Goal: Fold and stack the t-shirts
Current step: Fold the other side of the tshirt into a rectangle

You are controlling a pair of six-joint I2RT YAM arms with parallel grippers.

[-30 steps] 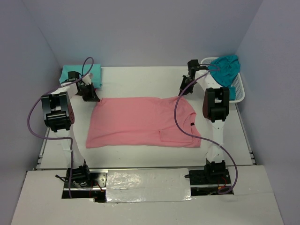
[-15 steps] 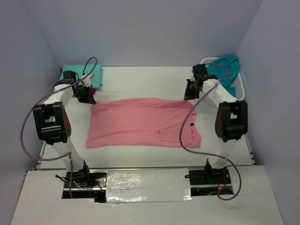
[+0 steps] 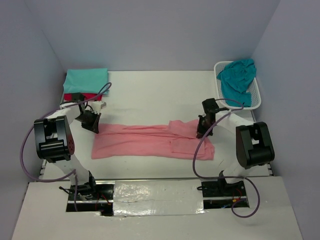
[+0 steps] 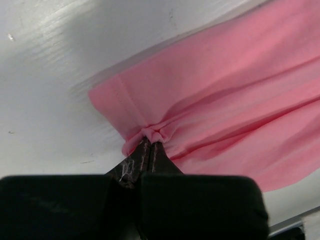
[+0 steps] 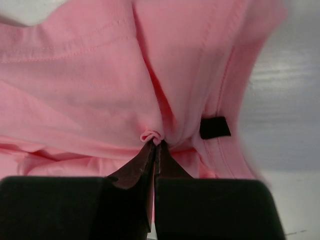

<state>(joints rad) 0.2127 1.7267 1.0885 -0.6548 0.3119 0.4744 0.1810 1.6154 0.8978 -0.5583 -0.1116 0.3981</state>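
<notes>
The salmon pink t-shirt (image 3: 150, 142) lies across the middle of the table, its far half drawn over toward the near edge. My left gripper (image 3: 94, 125) is shut on the shirt's left far corner, and the pinched cloth (image 4: 155, 134) shows in the left wrist view. My right gripper (image 3: 202, 129) is shut on the shirt near its collar, with a pinch of cloth (image 5: 152, 136) at the tips beside a black tag (image 5: 215, 127). A folded mint-teal shirt (image 3: 86, 78) lies on a crimson red shirt (image 3: 82, 96) at the far left. The darker teal-blue shirt (image 3: 238, 75) sits in the basket.
The white lattice basket (image 3: 255, 100) stands at the far right corner. Purple cables loop from both arms over the table's sides. The enclosure walls close in on the left, right and back.
Both grippers have moved toward the near edge, pulling the pink shirt's far edge with them. The shirt went from spread flat to a narrower folded band.
</notes>
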